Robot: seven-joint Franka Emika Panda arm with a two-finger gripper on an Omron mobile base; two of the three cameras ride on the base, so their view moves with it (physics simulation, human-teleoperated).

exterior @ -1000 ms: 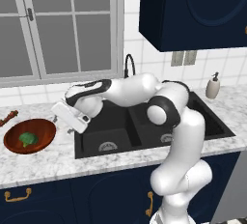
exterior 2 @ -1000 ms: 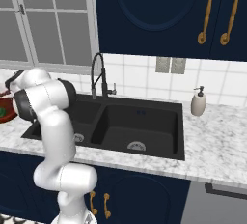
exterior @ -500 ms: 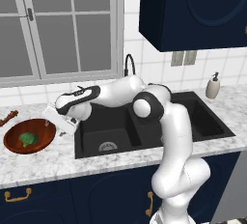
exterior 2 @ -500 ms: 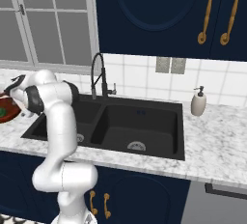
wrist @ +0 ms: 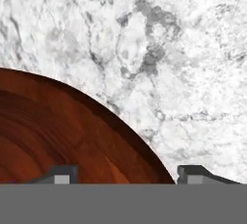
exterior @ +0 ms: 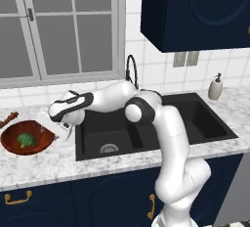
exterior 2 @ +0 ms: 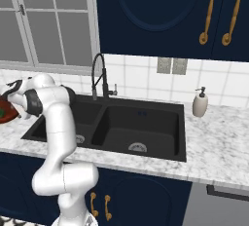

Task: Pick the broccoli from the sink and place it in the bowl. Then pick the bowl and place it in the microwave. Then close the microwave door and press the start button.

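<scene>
The reddish-brown bowl [exterior: 10, 144] sits on the marble counter left of the black sink [exterior: 146, 123], with the green broccoli [exterior: 27, 139] lying inside it. My gripper [exterior: 48, 124] is down at the bowl's right rim. In the hand view the gripper [wrist: 126, 175] is open and straddles the rim. One fingertip [wrist: 62, 175] is over the bowl's [wrist: 58, 131] inside. The other stands just outside the rim over the counter [wrist: 169, 49]. From the right base view the bowl [exterior 2: 5, 108] peeks out at the left edge beside the hand. The microwave and its door are out of view.
A black arched faucet [exterior: 131, 69] rises behind the sink's left basin. A soap dispenser [exterior: 215, 87] stands at the back right. A small brown object [exterior: 7, 119] lies behind the bowl. A window is above the counter, and dark blue cabinets hang overhead.
The arm has swung left from over the sink's edge to the bowl's right rim and come lower. The jaws have narrowed. The broccoli and bowl have shifted slightly left.
</scene>
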